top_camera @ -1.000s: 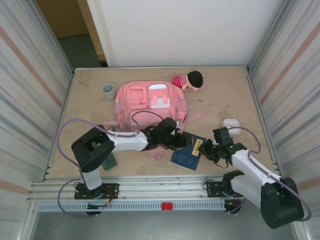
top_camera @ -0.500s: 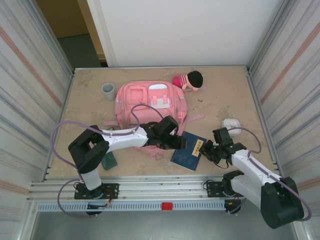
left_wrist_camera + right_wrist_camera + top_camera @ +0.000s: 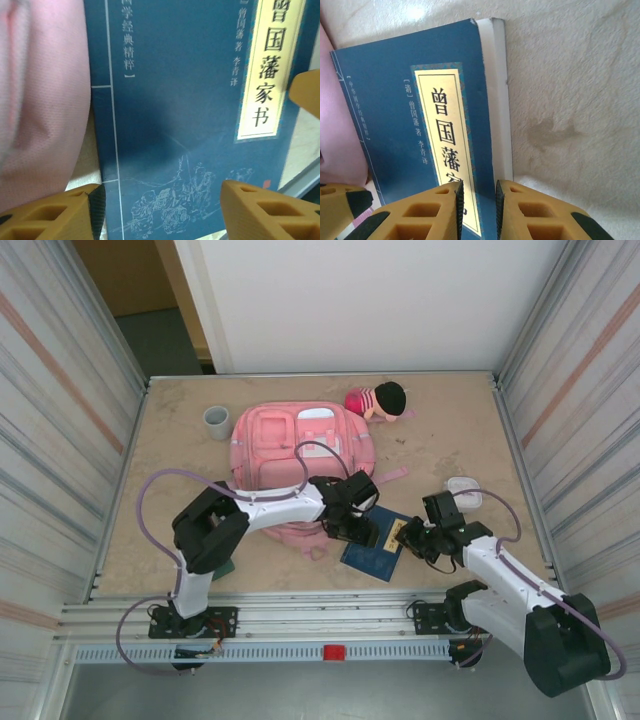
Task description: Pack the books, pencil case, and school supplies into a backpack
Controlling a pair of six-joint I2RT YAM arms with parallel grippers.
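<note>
Left gripper [image 3: 157, 205] part open, low over the book [image 3: 175, 125], holding nothing. One yellow finger [image 3: 50, 215] down by the book's left edge, the other over the little drawing on the cover.

Right gripper [image 3: 476, 200] almost closed, with just a thin gap between its two yellow fingers. Tips right at the book's long pale label. Nothing seen pinched; cannot tell if touching the cover.

Book flat on the table [image 3: 450, 430], near the front edge, between the two grippers. Dark blue, with black writing on the pale yellow label. White page edges along one side. Pink cloth right up against its left edge.

Small dark green thing [image 3: 220, 562] on the table, just beside the left arm. Small white thing [image 3: 462, 488] farther back on the right, just behind the right arm.

Backpack [image 3: 290, 445] behind the book, flat in the middle of the table, front pockets facing up. Big and pink with white trim. Left arm stretched across its near edge.

At the far end, grey cup [image 3: 217, 421] standing up, just beside the backpack's left corner. Pink-and-black plush doll [image 3: 378, 400] lying by its right corner.
</note>
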